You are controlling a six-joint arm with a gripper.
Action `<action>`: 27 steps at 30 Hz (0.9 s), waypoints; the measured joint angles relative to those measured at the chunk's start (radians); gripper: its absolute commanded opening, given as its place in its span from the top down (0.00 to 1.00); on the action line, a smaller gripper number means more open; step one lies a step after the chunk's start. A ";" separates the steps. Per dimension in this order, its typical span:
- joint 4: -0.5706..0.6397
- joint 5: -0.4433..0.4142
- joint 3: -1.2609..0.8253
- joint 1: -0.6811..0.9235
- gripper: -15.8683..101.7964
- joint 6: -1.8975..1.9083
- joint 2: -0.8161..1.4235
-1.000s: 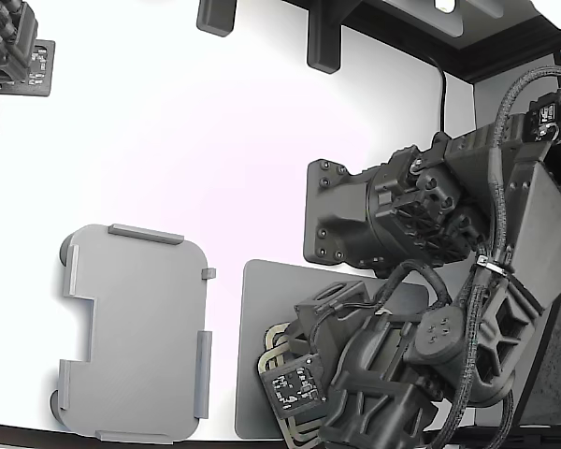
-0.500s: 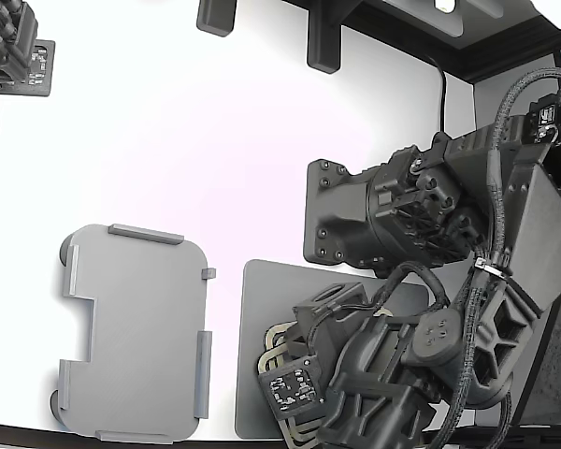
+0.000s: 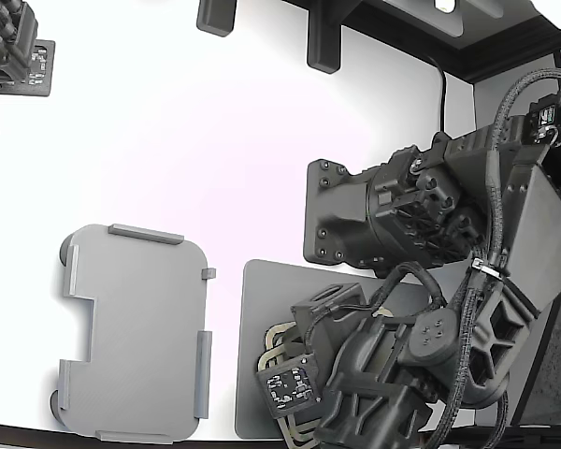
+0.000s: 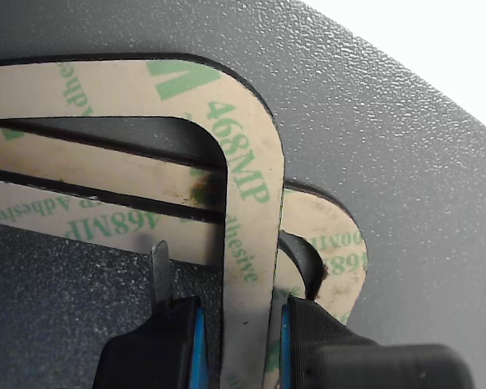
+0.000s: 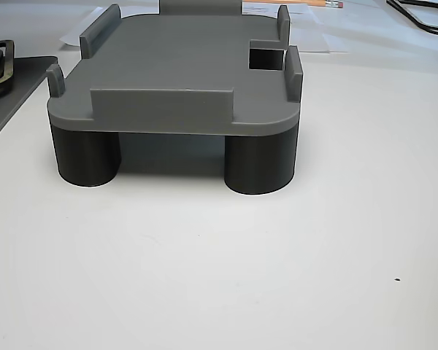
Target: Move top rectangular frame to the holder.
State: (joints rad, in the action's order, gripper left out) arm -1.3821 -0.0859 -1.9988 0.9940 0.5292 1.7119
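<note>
Several alike beige frames with green printing lie stacked, slightly fanned, on a dark grey mat. The top rectangular frame has one side bar running between my gripper's two blue-padded fingers, with thin gaps showing on both sides of the bar. In the exterior view the gripper is low over the frame stack on the mat; the arm hides most of the stack. The holder, light grey with raised tabs, stands empty at the exterior view's left. It also shows in the other view.
My arm's base and cables fill the exterior view's right. A second arm sits at the far top left. Black brackets hang at the top. The holder stands on dark round legs. A frame's corner shows beside it.
The gripper and wrist have shifted slightly toward the exterior view's left and lower, over the frame stack. The holder and mat have not moved.
</note>
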 measured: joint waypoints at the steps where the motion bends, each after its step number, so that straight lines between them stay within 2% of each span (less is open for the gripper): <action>1: 0.002 0.000 -0.005 0.000 0.56 0.000 0.000; 5: 0.003 0.000 -0.011 0.000 0.56 0.000 0.000; 8: 0.008 0.000 -0.015 0.000 0.63 0.000 0.000; 11: 0.011 -0.005 -0.018 0.000 0.88 0.005 0.000; 13: 0.006 -0.012 -0.018 0.000 0.96 0.006 0.000; 20: -0.098 -0.032 0.071 0.000 0.96 0.051 0.000; 27: -0.262 -0.069 0.322 -0.052 0.96 0.227 -0.009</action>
State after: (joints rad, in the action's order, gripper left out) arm -1.6444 -0.1549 -1.6766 0.9419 0.7563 1.7027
